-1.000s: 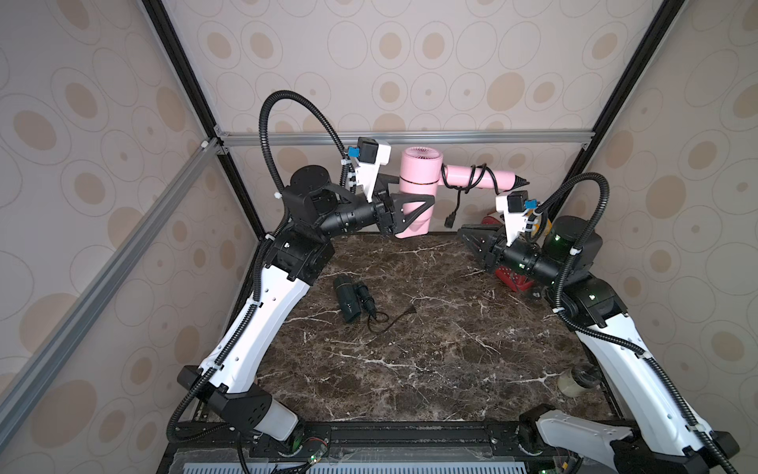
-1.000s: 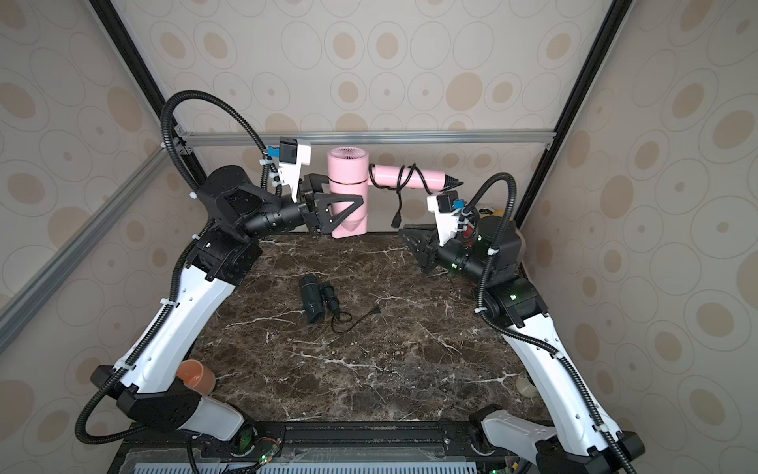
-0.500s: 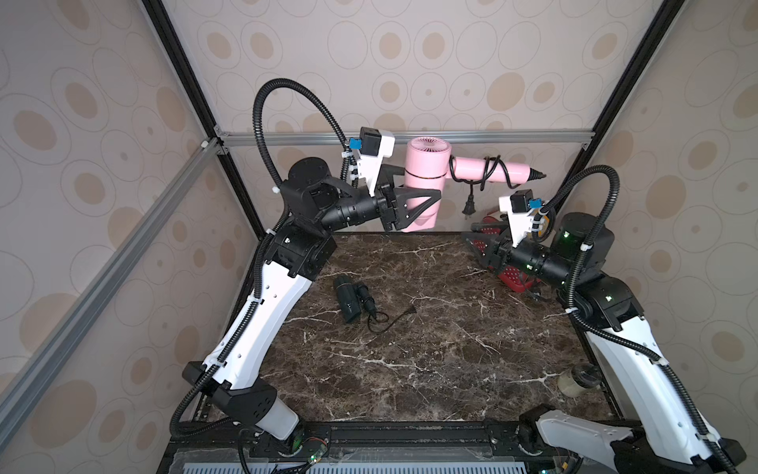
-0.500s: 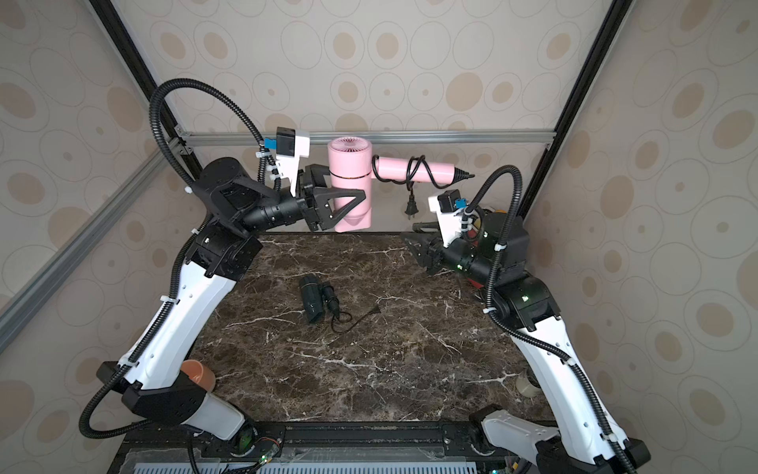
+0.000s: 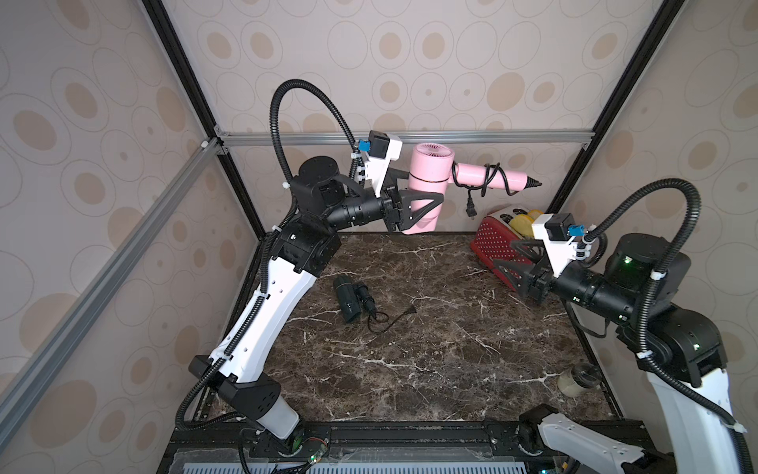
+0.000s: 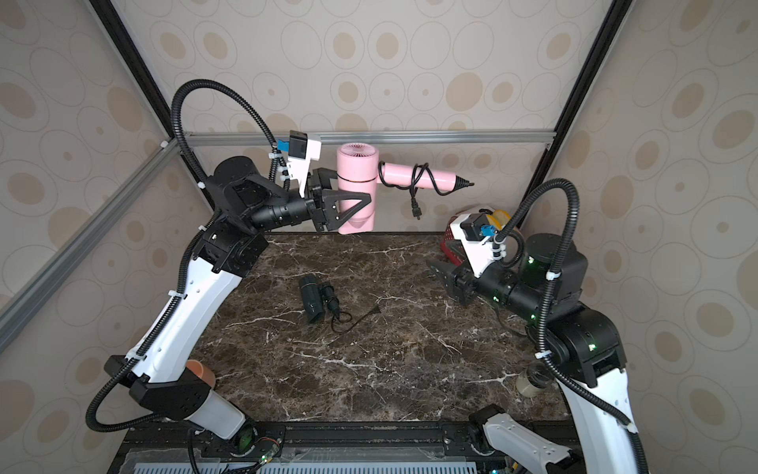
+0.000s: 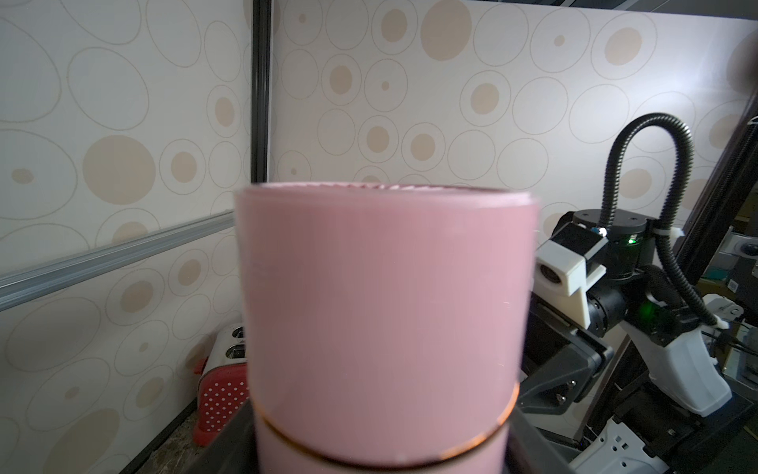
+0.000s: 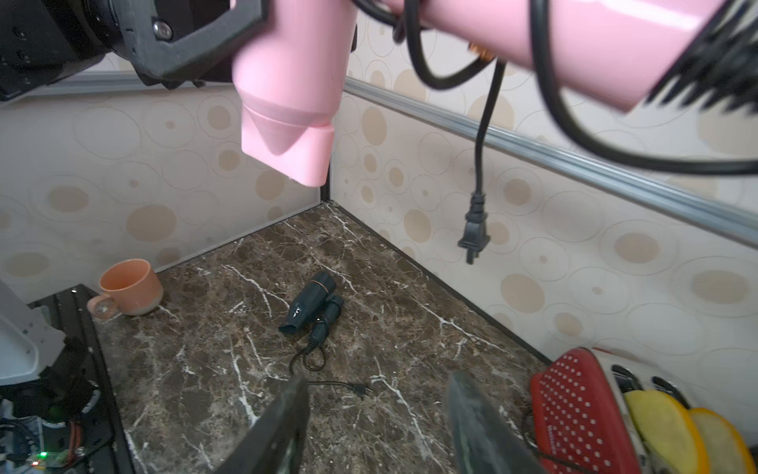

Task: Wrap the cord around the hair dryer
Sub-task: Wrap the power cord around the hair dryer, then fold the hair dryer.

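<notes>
In both top views the left gripper (image 5: 420,207) is clamping the pink hair dryer (image 5: 431,164) by its barrel, holding it high over the far edge of the bench (image 5: 410,361), handle pointing right. The black cord (image 5: 492,180) is looping around the handle, its plug (image 5: 471,210) dangling free. The right gripper (image 5: 506,256) is hovering low at the right, before a red toaster (image 5: 490,246). In the left wrist view the hair dryer (image 7: 385,307) is filling the lower middle of the frame, the grip barely showing, perhaps at its lower corners. In the right wrist view the right gripper (image 8: 377,381) is standing spread and empty, and a dark travel dryer (image 8: 307,303) is lying mid-bench.
</notes>
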